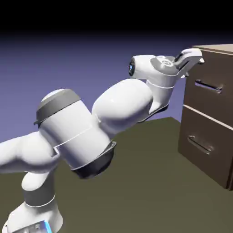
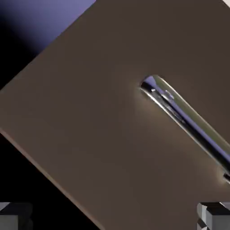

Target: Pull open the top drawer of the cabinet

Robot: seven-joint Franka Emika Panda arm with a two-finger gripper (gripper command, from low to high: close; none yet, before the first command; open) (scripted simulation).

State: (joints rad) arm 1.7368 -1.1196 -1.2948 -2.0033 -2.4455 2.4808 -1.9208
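The step in hand looks to be lining up on the handle (image 1: 208,86) of the top drawer (image 1: 214,68), which sits in the upper half of the cabinet (image 1: 219,47), its front apparently shut. The gripper (image 1: 193,68) is up by the cabinet's top corner on the exterior view's left, so it should come down and across, away from that corner, until the bar's middle lies between the fingers. In the hand view the bar slants from near the middle toward the right edge, askew to the line between the fingertips; the wrist should roll until that line crosses the bar squarely, one finger above and one below. Do this just off the front, then go straight in, deep enough to straddle the bar but short of pressing the wood, since a skewed approach could knock a fingertip on the handle's end. Close firmly, then draw back slowly and square to the front, keeping height and tilt steady so the bar does not slip. The gripper's jaws stand wide apart with nothing between them; neither finger appears to touch the handle, though their gap to the wood is hard to judge.
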